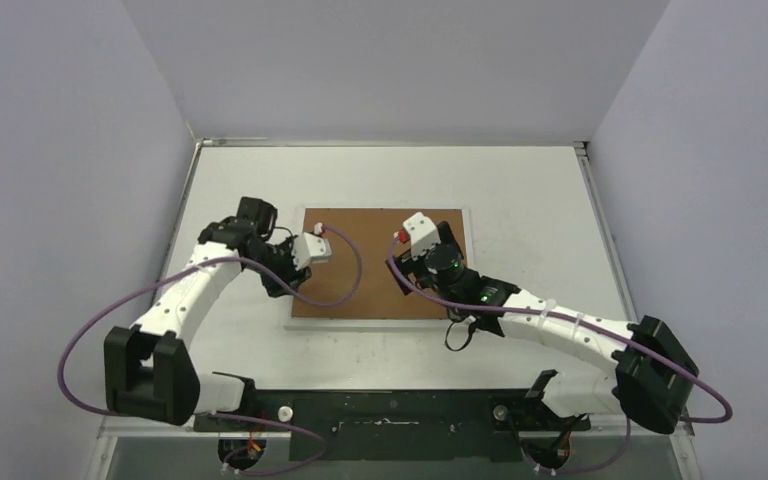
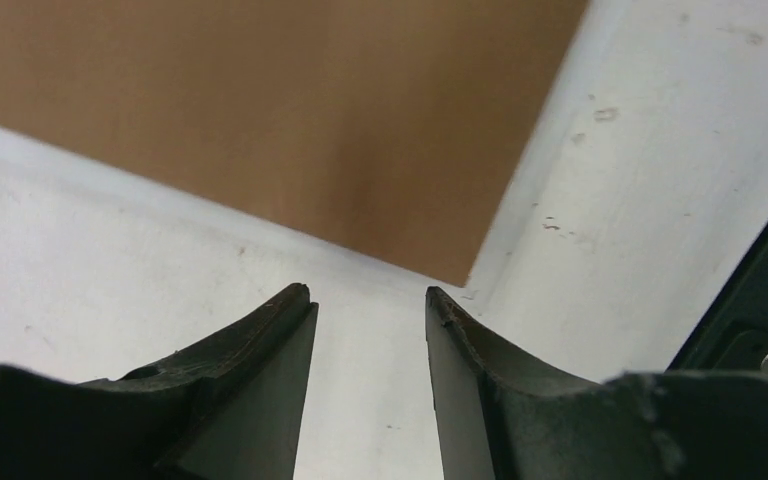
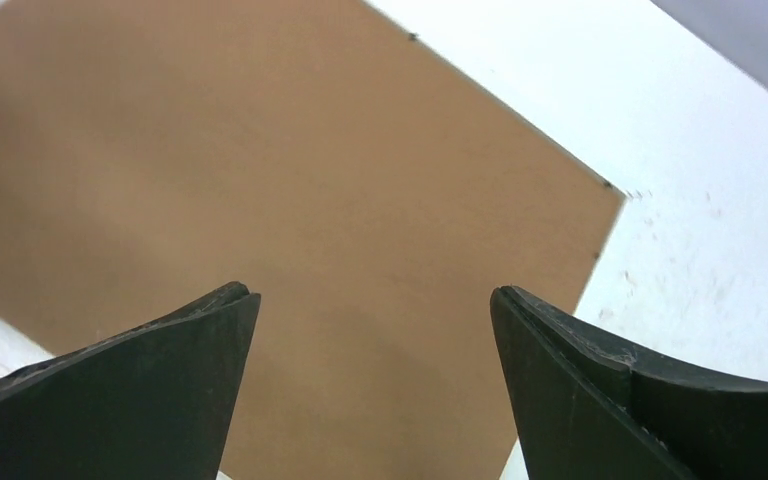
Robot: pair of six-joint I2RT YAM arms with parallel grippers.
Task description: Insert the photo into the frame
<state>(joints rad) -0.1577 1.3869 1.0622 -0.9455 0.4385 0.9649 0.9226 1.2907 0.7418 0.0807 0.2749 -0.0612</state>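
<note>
Both tools are empty: my right gripper point(image 3: 375, 295) gapes above the flat brown cardboard backing board point(image 3: 360, 170), and my left gripper point(image 2: 367, 290) sits half-open at its corner. The thin white rectangular frame point(image 2: 520, 215) rims it; no photo shows. I'd press the corners flush, gently.

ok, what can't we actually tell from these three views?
1. The photo: in no view. The brown backing board fills the frame, so anything beneath is hidden.
2. Top view: the frame's left edge is partly covered by the left arm.
3. Left wrist view: the left fingers are open over the frame's corner, contact unclear.
4. Right wrist view: the board is blurred between the open right fingers.
</note>
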